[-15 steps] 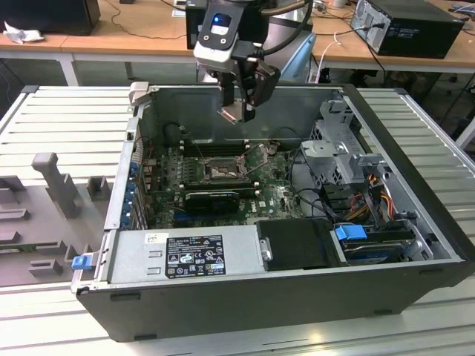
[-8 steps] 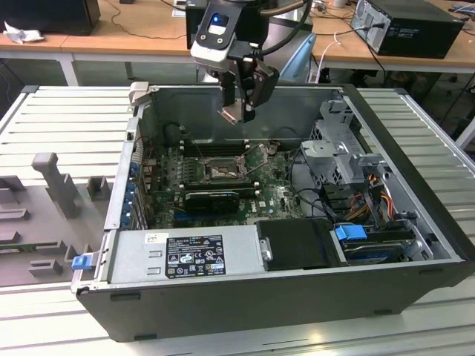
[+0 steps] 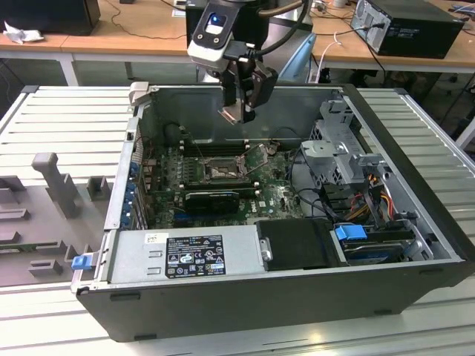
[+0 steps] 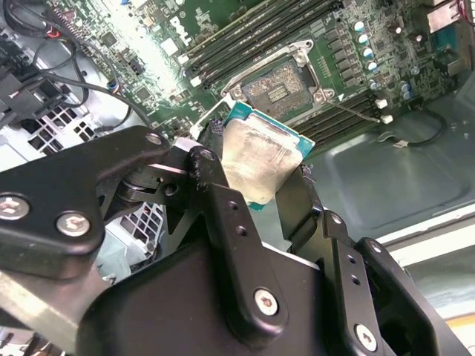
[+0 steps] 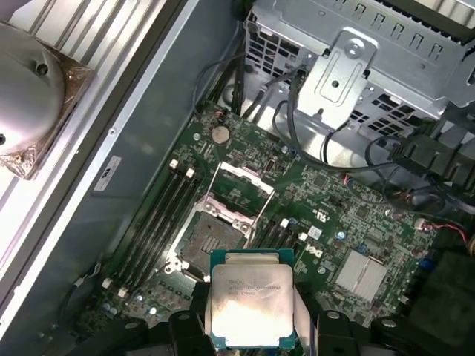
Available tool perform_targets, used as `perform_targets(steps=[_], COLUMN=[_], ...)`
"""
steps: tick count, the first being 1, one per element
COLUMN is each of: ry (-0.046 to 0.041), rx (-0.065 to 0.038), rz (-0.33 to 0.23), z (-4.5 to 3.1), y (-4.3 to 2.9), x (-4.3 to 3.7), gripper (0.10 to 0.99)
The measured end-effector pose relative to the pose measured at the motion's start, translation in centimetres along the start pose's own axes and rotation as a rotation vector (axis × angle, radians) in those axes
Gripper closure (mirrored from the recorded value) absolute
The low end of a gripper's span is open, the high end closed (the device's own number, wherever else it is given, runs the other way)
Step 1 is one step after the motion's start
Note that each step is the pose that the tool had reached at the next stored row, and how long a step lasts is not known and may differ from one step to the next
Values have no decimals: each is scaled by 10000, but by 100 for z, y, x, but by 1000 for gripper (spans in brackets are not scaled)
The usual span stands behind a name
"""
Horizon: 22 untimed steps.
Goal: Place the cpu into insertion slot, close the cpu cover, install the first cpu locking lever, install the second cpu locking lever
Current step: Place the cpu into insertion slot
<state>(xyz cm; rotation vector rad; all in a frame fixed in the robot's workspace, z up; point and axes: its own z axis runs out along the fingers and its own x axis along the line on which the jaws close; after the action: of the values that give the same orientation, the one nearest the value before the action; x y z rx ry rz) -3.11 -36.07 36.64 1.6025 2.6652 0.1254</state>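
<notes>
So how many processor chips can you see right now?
1: the chip, clamped in the tool above the empty socket. Another could be hidden elsewhere in the case.

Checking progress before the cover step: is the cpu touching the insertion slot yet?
Apart. In the exterior view the cpu, held in the gripper, hangs well above the insertion slot.

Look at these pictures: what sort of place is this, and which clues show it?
Probably a robotics lab: an open desktop computer case lies on a slatted metal table, a robot hand holds a cpu above its motherboard, and wooden desks with another computer stand behind.
</notes>
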Motion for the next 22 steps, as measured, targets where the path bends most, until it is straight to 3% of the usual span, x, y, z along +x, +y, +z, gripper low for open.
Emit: perform_targets(steps=[18, 22], ry=[-106, -154], rx=[-21, -30], rz=[1261, 1828], z=[11, 15], y=[-1, -1], x=[0, 0], gripper=[557, 557])
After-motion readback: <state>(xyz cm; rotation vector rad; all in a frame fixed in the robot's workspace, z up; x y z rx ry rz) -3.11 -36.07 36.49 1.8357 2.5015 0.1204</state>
